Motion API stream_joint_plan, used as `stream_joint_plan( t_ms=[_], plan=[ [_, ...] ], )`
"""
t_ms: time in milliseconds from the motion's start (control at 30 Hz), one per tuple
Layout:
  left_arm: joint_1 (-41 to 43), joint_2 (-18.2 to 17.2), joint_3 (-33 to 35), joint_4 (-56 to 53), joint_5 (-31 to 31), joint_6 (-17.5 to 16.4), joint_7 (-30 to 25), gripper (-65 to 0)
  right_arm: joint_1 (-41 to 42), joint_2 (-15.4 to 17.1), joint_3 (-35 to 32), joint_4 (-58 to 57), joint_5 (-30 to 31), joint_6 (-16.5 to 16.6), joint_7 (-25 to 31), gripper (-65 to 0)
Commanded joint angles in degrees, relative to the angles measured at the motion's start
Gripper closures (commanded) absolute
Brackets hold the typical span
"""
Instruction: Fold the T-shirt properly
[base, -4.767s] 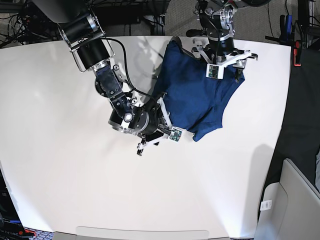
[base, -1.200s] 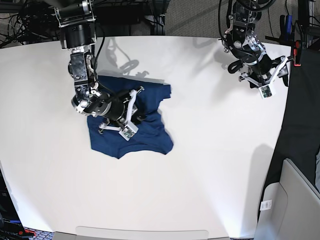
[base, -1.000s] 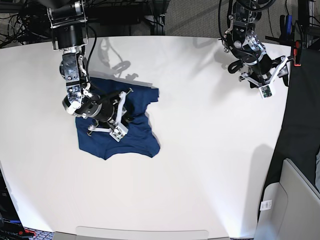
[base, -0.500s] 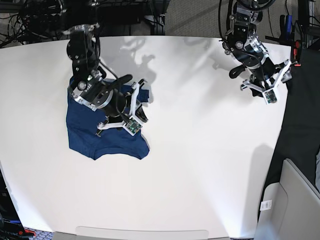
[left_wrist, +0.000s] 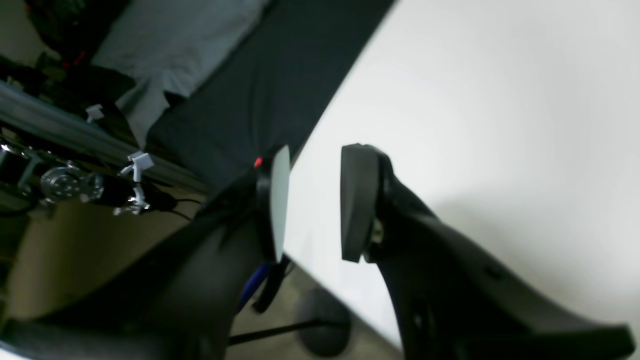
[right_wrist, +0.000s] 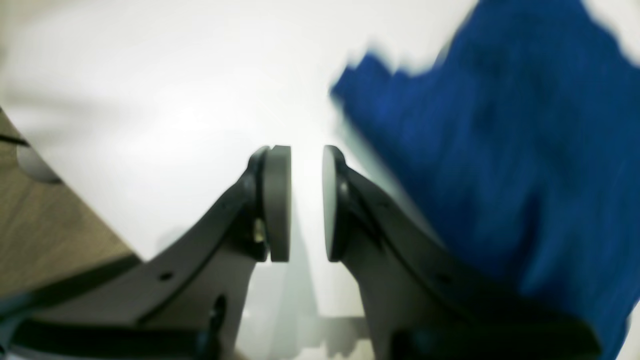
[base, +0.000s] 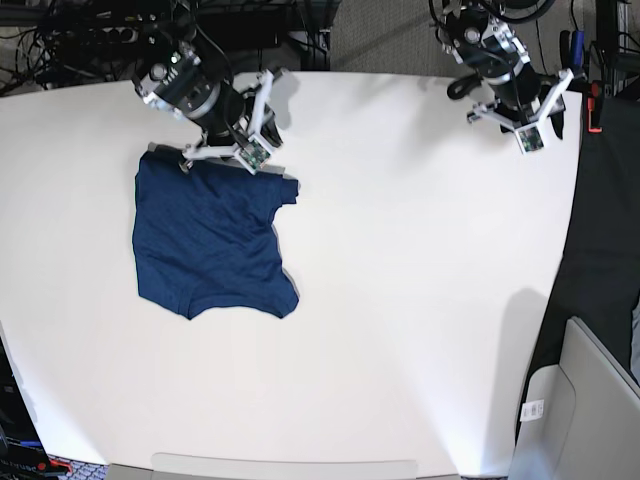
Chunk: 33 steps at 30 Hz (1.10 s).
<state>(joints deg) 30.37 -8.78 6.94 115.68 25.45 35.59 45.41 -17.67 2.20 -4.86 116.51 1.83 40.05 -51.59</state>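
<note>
Now the shirt (base: 210, 240) lies bunched at the table's (base: 420, 300) left side, free; right gripper (right_wrist: 306, 202) above its top edge, narrowly parted, empty; left gripper (left_wrist: 310, 202) far off, a quarter open, empty. Risk: uneven layers folding crooked.

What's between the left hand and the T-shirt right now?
Only bare white table: the base view shows nothing between the left hand and the T-shirt.
</note>
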Motion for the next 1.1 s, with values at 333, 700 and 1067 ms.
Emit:
stream_joint_plan(
  t_ms=[333,700,1067],
  plan=[
    [8.97,-0.76,-0.74,3.40,-4.31,-1.26,-1.32,-13.7,-5.23,1.89,1.13,1.51,1.03,-0.05,1.53,-8.2],
    [12.66,-1.99,-0.57,3.22,-12.92,-1.26,-0.97,-13.6,-11.12,4.88,0.95,1.60,1.03,-0.05,1.62,-5.9],
    [14.25,-2.52,-0.57,2.78,-17.23,-1.26,-0.88,-13.6,-22.64,4.97,7.37,1.60,1.03,-0.05,2.32,-5.8]
  ],
)
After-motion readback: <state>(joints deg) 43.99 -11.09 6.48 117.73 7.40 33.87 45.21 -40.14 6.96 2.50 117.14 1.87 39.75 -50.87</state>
